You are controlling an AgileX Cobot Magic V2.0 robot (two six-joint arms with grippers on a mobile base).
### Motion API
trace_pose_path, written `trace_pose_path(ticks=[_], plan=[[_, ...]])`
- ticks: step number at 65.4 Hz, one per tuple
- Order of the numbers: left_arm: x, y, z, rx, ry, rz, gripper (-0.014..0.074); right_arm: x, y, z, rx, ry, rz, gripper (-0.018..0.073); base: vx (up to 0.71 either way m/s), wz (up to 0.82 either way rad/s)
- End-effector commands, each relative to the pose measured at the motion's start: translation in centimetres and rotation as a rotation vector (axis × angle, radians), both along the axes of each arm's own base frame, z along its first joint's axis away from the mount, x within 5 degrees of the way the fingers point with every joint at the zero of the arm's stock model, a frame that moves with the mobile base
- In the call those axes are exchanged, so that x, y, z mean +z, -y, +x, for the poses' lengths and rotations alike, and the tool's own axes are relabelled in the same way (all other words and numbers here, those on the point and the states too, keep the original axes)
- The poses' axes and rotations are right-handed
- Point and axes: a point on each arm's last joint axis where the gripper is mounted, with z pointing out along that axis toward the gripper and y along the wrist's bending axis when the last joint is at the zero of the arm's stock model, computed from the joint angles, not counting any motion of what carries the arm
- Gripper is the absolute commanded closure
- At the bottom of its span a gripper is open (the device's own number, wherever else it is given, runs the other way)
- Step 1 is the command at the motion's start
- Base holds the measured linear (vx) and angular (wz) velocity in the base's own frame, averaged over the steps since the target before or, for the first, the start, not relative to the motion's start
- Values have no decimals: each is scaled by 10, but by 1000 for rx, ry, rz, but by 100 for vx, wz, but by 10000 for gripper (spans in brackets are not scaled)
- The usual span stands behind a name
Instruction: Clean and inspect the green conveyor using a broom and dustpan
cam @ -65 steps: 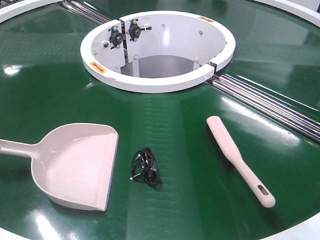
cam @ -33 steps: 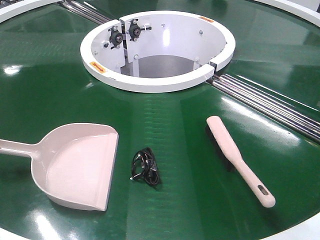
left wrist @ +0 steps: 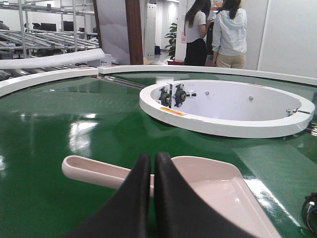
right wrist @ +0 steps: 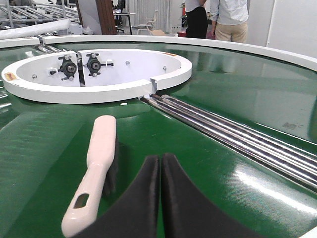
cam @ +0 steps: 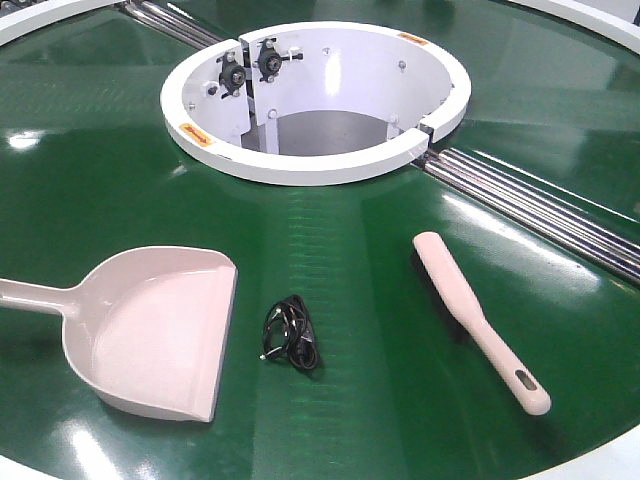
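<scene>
The green conveyor [cam: 340, 250] fills the front view. The pinkish dustpan [cam: 160, 330] lies at the front left, handle pointing left, open edge facing right. The slim broom [cam: 470, 312] lies at the front right, slotted handle end toward the near edge. Neither gripper shows in the front view. In the left wrist view my left gripper [left wrist: 152, 157] is shut and empty, just in front of the dustpan [left wrist: 218, 188] and its handle [left wrist: 94, 171]. In the right wrist view my right gripper [right wrist: 161, 158] is shut and empty, to the right of the broom [right wrist: 96, 168].
A small tangle of black cable [cam: 290, 335] lies between dustpan and broom. The white ring-shaped hub [cam: 315, 95] stands behind them. Silver rollers [cam: 540, 205] run from the hub to the right. Two people [left wrist: 215, 32] stand beyond the conveyor's far edge.
</scene>
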Motion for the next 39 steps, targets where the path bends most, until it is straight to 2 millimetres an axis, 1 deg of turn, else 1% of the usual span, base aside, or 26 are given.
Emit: trace_pose_path(ticks=[1,16,20,22,25,31,35,36,37,39], plan=[[4,0,-1,-4,74,-13,602,6,-1,0,8,80,1,568,0,0],[6,1,-1,-5,94,6,602,6,-1,0,8,80,1,568,0,0],[17,1,-3,-10,156,-10,602,6,-1,0,8,80,1,568,0,0],[24,1,-5,-14,187,-33,602,6,-1,0,8,80,1,568,0,0],[42,1,-8,-15,232,-53,602,6,-1,0,8,80,1,568,0,0],[82,0,-18,-12,300,-44,602,6,-1,0,8,80,1,568,0,0],[107,0,-20,-5,279,-40,602,6,-1,0,8,80,1,568,0,0],[109,0,-19,-4,266,-40,602,6,-1,0,8,80,1,568,0,0],[117,-1,-19,0,242,-40,602,6,-1,0,8,80,1,568,0,0],[124,-1,-17,5,202,-39,602,6,-1,0,8,80,1,568,0,0]])
